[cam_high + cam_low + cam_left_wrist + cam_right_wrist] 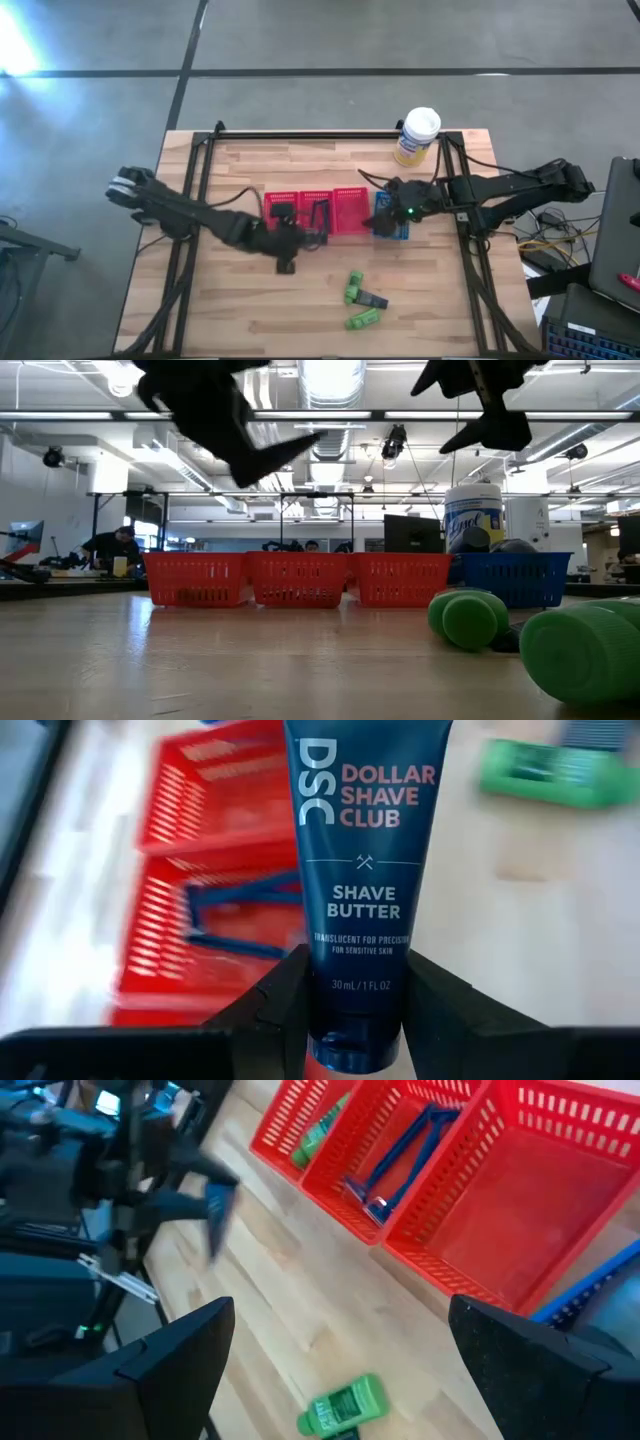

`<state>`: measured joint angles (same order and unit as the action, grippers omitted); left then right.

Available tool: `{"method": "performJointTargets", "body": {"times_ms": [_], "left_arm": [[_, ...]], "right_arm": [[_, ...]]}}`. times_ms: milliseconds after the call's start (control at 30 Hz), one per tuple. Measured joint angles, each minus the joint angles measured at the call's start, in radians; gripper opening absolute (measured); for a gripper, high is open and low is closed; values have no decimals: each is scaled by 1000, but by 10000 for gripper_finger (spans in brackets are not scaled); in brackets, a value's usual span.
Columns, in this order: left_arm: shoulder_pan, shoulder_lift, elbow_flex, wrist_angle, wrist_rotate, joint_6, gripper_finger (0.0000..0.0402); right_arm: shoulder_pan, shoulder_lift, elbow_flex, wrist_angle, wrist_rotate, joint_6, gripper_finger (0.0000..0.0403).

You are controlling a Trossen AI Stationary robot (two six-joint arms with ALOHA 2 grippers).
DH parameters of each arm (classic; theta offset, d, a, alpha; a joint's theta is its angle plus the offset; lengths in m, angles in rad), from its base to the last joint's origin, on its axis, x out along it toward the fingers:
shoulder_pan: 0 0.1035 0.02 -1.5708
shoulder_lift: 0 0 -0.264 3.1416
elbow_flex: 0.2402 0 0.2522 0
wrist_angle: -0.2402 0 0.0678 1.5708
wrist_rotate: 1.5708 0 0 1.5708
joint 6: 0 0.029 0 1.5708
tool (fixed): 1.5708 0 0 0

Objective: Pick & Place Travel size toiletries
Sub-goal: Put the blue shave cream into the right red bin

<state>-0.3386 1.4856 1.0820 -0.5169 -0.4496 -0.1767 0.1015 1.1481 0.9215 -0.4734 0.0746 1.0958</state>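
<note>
My left gripper (pixel 285 250) is shut on a dark blue shave-butter tube (pixel 365 870), in the air just in front of three red mesh baskets (pixel 316 210). My right gripper (pixel 392 215) is open and empty above the blue basket (pixel 520 575). Two green mini tubes (pixel 353 288) (pixel 362 319) and a small dark item (pixel 376 300) lie on the table near the front. The left red basket holds a green tube (pixel 318 1138). The middle one holds blue razors (pixel 400 1155). The right one (pixel 540 1190) shows nothing inside. My left gripper pinches the tube between its two fingers, one on each side, near its narrow cap end (pixel 355 1020). The tube lies along the fingers and sticks out past their tips with its wide crimped end foremost. It is lifted clear of the table.
A big white-and-yellow canister (pixel 417 135) stands at the back right, behind the blue basket. The baskets stand in a row across the table's middle. Bare wooden table (pixel 240 310) lies in front of them on the left.
</note>
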Motion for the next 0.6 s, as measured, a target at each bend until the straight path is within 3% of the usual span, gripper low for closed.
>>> {"method": "performJointTargets", "body": {"times_ms": [267, 600], "left_arm": [[148, 139, 156, 72, -31, 137, 124], [196, 313, 370, 91, -5, 254, 124]], "right_arm": [[-8, 0, 0, 9, -5, -1, 364], [-8, 0, 0, 28, 0, -4, 364]]}}
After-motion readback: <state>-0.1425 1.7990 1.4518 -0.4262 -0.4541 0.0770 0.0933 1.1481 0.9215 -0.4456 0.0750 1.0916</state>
